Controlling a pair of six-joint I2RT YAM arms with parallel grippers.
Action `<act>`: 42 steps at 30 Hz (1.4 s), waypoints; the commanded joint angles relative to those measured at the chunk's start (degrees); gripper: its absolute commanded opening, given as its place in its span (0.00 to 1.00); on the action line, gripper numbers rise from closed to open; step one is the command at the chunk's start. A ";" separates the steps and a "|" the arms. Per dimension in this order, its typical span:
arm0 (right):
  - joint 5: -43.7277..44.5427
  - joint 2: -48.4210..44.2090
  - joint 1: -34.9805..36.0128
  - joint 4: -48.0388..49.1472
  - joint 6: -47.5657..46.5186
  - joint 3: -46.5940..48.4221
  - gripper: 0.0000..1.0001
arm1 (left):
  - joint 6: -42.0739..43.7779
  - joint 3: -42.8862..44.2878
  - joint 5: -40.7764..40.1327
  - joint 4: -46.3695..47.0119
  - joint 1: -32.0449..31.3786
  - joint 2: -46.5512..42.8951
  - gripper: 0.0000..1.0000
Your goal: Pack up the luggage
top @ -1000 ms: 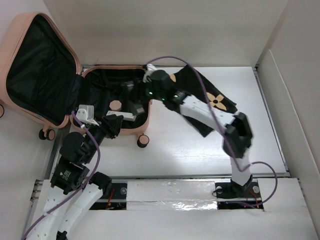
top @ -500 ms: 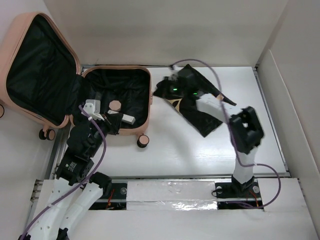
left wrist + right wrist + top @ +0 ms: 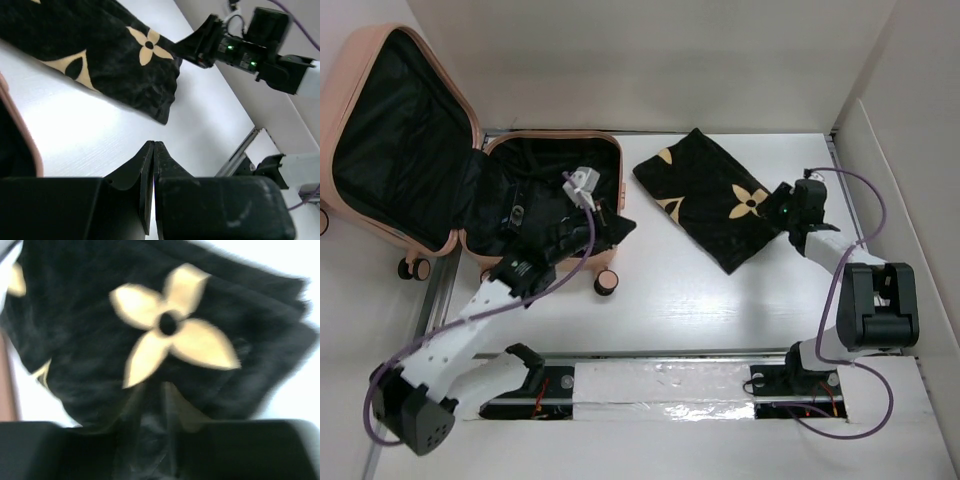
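Top view: luggage (image 3: 390, 120) lies open at the counter's (image 3: 650, 290) left; flower-print cloth (image 3: 715, 195) beside it, unpacked.
Left wrist: left pincer (image 3: 152, 145) closed, empty, just beside the luggage rim.
Right wrist: right pincer (image 3: 159, 395) at the cloth's edge; blurred, grip unclear.
Next: likely a firm hold, then carry the cloth in.

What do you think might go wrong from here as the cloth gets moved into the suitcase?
1. The right gripper sits only at the far right edge of the folded cloth. If lifted from there, the cloth may unfold or drag.
2. The left gripper, shut and empty, is at the right rim of the luggage, between cloth and case. The arms may collide.
3. The right wrist view is blurred, so its grasp is hard to confirm.
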 commanded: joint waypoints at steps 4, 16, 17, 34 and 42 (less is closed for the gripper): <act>4.32 0.53 -6.75 1.92 2.05 -1.74 0.87 | -2.16 6.73 -23.73 4.67 -20.63 15.29 0.00; -4.03 10.63 -9.92 2.97 4.26 1.50 0.35 | -9.88 14.67 -33.03 9.75 -18.41 36.66 0.65; -4.03 10.90 -10.44 2.80 4.35 1.77 0.24 | -9.80 14.59 -33.56 10.36 -18.40 37.20 0.72; -5.42 -8.50 -20.01 7.11 5.06 -17.55 0.00 | -13.57 24.68 -27.32 9.50 -10.58 56.88 0.89; -4.38 -19.94 -21.35 2.81 3.82 -20.64 0.77 | -16.12 28.65 -22.24 10.19 -4.87 61.28 0.91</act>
